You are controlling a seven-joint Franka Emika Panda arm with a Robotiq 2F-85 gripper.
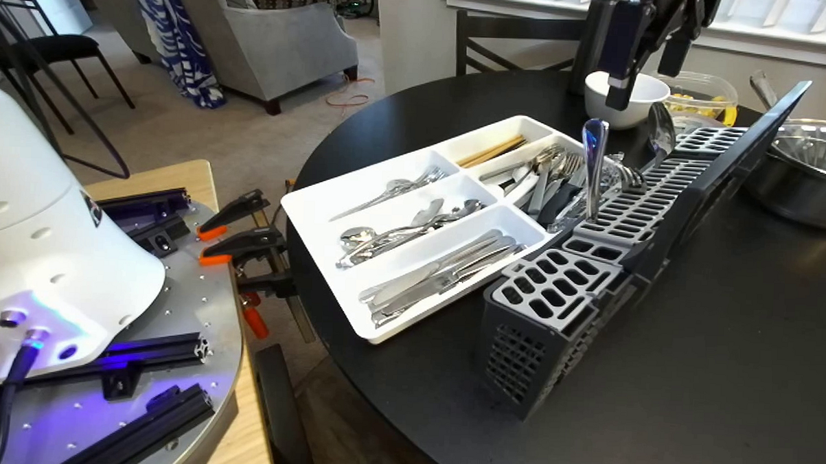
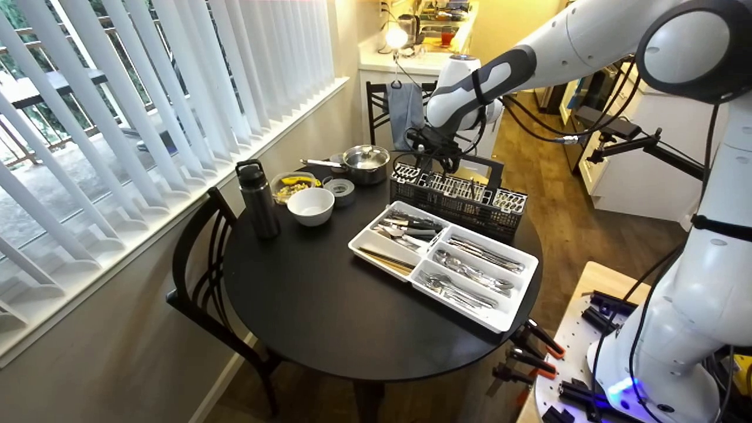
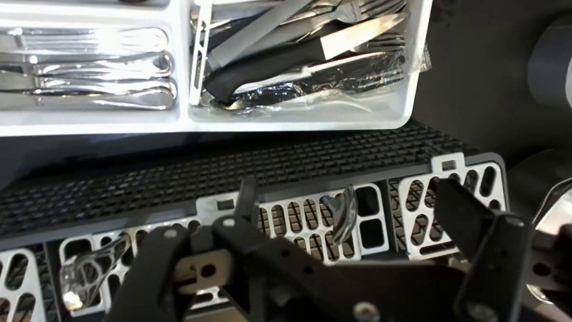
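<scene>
Room: pale vertical blinds (image 2: 282,59) hang along one side, and a grey armchair (image 1: 288,56) stands on carpet (image 1: 251,144) well away from the work.
Round table (image 2: 317,305): black, with a dark chair (image 1: 523,28) at its edge.
Cutlery basket (image 1: 519,352): dark mesh walls, light grey slotted top; a spoon (image 1: 662,131) sticks up bowl first, and a metal handle (image 1: 594,156) stands upright.
Gripper (image 3: 347,192): above the basket, its fingers (image 3: 464,210) spread wide apart and nothing held; a shiny utensil end (image 3: 346,217) at the slotted top shows between them in the wrist view (whether it is that same spoon, I cannot tell).
White tray (image 1: 311,204): just beside the basket; knives (image 1: 439,277) lie in one compartment along the basket and mixed cutlery (image 3: 277,65), partly in clear wrap, in the other; spoons (image 1: 358,237) lie in the middle one, forks (image 1: 395,189) in the one beyond, and light wooden sticks (image 1: 493,151) in a shorter one.
By the blinds: a dark bottle (image 2: 261,205) near the table's edge, a white bowl (image 2: 311,218), a clear container (image 1: 723,92) with yellow food (image 1: 682,103), and a lidded pot (image 1: 802,204).
</scene>
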